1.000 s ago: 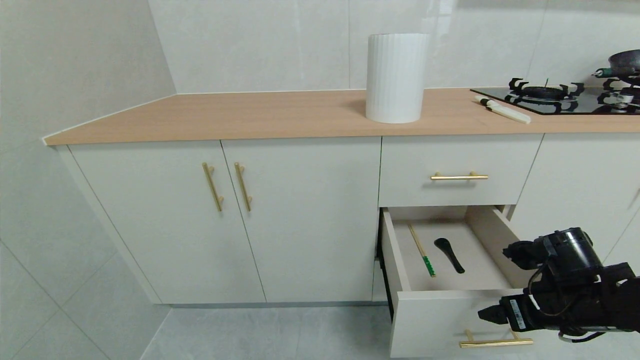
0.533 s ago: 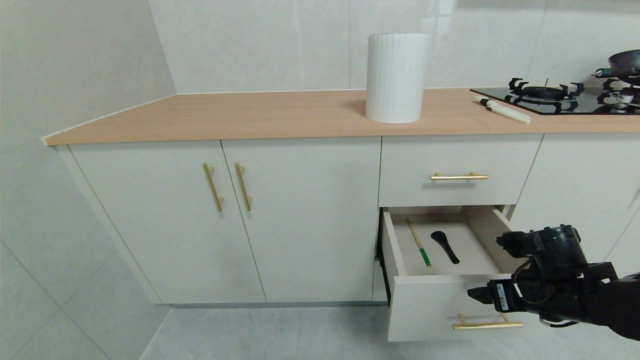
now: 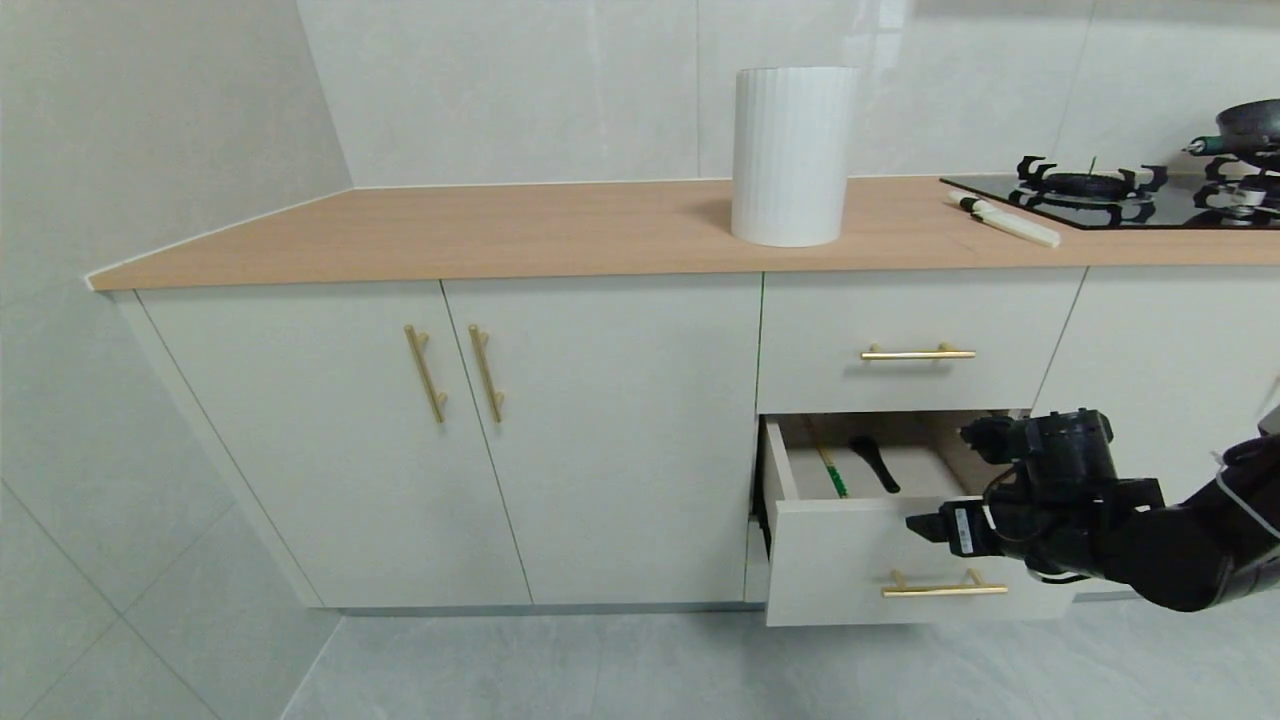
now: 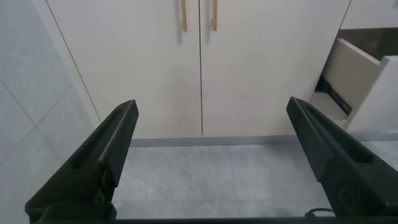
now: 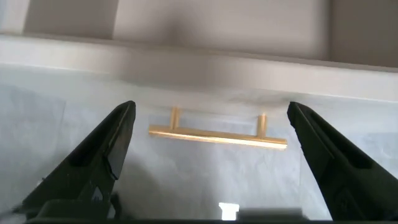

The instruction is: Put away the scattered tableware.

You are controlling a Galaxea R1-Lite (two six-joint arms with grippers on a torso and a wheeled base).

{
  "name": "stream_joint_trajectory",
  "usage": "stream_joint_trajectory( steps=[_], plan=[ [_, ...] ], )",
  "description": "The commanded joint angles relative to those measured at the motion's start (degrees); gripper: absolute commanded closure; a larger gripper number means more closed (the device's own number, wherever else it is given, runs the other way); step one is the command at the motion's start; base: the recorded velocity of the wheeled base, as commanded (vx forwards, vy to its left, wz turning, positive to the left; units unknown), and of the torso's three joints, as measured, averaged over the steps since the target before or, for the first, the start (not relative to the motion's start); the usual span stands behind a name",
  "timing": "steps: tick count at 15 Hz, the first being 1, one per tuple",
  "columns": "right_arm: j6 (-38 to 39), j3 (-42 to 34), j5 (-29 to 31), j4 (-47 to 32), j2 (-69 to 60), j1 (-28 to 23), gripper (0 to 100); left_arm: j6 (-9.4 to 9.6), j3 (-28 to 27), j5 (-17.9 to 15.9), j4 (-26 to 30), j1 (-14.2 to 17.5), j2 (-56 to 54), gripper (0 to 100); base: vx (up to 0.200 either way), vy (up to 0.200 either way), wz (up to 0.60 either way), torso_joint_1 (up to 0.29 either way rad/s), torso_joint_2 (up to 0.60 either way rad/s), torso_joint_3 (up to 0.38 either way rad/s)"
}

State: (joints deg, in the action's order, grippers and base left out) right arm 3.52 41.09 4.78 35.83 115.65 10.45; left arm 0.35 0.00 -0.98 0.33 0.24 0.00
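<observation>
White drawer (image 3: 860, 560) partly open, tableware inside

Right gripper (image 3: 925, 527), fingers spread and empty, sits at the drawer front above the brass handle (image 3: 944, 589). Left gripper (image 4: 211, 109) gapes wide, empty, facing the cabinet doors (image 4: 124, 62). Inside lie a black spoon (image 3: 875, 465) and chopsticks (image 3: 830, 475).

Domestic kitchen: a wood-topped bench (image 3: 500, 235) runs along grey-tiled walls (image 3: 520, 80) above pale cabinet doors (image 3: 330, 440) with brass bar handles (image 3: 425, 372). A gas hob (image 3: 1090, 185) carrying a dark pan (image 3: 1250, 118) sits at the bench's right end. A partly open drawer (image 3: 850, 560) holds chopsticks (image 3: 830, 472) and a black spoon (image 3: 873, 462).
</observation>
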Motion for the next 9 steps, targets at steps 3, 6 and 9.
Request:
stream_joint_trajectory(
  steps=[3, 6, 9],
  plan=[
    [-1.2, 8.6, 0.0, 0.3, 7.8, -1.6, 0, 0.0, 0.0, 0.0, 0.0, 0.0, 0.0, 0, 0.0, 0.0, 0.0, 0.0, 0.0, 0.0],
    [-1.1, 14.0, 0.0, 0.4, 11.9, -2.3, 0, 0.0, 0.0, 0.0, 0.0, 0.0, 0.0, 0, 0.0, 0.0, 0.0, 0.0, 0.0, 0.0],
    [-1.0, 19.5, 0.1, 0.2, 15.3, -3.0, 0, 0.0, 0.0, 0.0, 0.0, 0.0, 0.0, 0, 0.0, 0.0, 0.0, 0.0, 0.0, 0.0]
  ],
)
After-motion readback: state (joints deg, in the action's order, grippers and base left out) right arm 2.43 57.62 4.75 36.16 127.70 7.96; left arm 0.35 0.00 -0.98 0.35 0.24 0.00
